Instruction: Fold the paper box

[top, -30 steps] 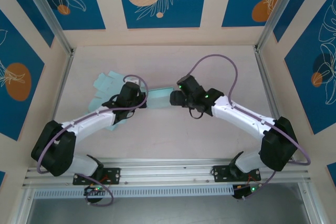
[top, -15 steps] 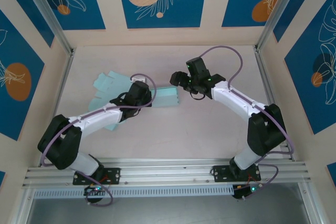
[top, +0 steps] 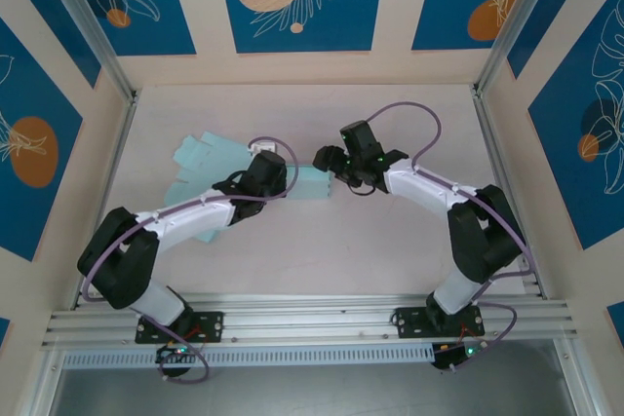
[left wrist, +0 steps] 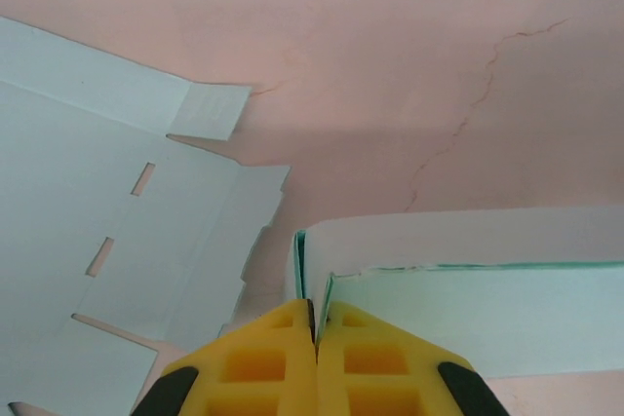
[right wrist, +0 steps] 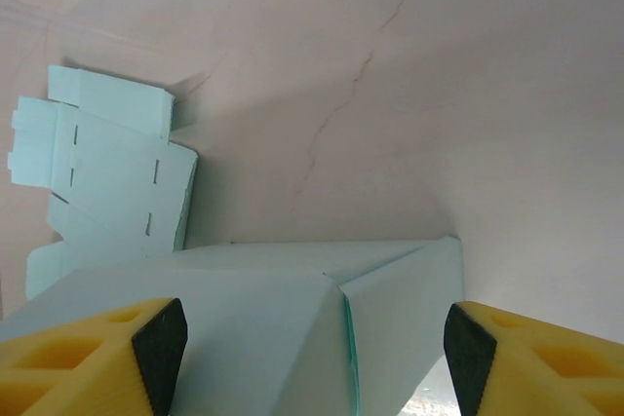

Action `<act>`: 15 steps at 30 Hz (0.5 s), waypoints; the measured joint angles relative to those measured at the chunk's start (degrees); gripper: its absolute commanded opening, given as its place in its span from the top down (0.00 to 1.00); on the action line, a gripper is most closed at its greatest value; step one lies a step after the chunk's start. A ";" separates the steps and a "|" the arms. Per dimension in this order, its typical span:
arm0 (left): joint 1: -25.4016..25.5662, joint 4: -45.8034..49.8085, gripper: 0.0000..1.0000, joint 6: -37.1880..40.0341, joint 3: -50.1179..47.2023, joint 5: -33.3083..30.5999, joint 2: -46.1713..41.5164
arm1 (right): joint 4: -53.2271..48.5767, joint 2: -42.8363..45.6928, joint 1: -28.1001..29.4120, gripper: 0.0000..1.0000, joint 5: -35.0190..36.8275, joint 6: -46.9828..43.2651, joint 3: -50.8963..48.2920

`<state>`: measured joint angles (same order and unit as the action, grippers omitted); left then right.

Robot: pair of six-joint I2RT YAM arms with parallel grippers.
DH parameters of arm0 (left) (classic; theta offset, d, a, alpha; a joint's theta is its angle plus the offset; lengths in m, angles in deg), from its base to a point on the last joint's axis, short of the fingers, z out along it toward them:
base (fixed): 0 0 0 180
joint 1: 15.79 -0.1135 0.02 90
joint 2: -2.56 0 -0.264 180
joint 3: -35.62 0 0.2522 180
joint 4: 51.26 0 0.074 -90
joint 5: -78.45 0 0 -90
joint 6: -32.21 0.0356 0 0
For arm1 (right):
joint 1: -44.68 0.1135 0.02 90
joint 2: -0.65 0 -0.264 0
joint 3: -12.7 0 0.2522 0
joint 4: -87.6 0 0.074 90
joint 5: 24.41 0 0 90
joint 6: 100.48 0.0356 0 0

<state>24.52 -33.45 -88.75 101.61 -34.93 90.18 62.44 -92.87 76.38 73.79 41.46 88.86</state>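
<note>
Pink counter is occupied by a paper box (mint green), its edge pinched by the left tool, the right tool spread open around it.

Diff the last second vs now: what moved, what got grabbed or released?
The left hand, shut on the paper box, carried it a little to the right. The right hand backed off toward the far wall, then returned; it now straddles the box's right end, open. The stack of flat blanks stayed put.

The pale teal paper box lies partly folded, long and shallow.
</note>
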 measured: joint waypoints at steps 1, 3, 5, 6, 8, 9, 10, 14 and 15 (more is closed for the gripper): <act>0.00 0.00 1.00 -0.04 0.00 -0.20 0.02 | 1.62 0.57 0.46 0.29 0.63 0.59 -1.33; 0.02 0.00 0.80 -0.17 0.00 -0.46 0.11 | 4.74 1.55 1.49 0.32 2.29 1.44 -3.67; 0.00 0.33 0.65 -0.79 -0.07 -1.05 0.24 | 8.85 2.38 2.97 0.38 4.79 2.32 -6.36; -0.11 0.52 0.61 -1.05 -0.22 -1.53 0.24 | 10.80 2.58 3.56 0.40 5.75 2.67 -7.45; -0.20 0.94 0.55 -1.66 -0.55 -2.36 -0.07 | 15.85 2.99 4.72 0.43 7.72 3.65 -10.58; -0.22 0.94 0.53 -1.79 -0.81 -2.51 -0.28 | 18.10 3.13 5.09 0.45 8.39 4.07 -11.85; -0.28 0.90 0.51 -2.08 -1.22 -2.67 -0.61 | 20.74 3.23 5.44 0.46 9.29 4.52 -13.33; -0.42 1.33 0.28 -3.02 -2.86 -2.03 -2.49 | 29.88 2.58 6.19 0.47 12.20 6.01 -17.25; -0.48 1.60 0.21 -3.13 -3.21 -1.38 -2.97 | 31.54 2.14 6.19 0.47 12.68 6.23 -17.62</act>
<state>24.04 -31.85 -91.88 98.40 -36.30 87.21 93.98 -90.72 82.57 86.47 47.69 71.24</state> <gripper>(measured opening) 0.689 0.534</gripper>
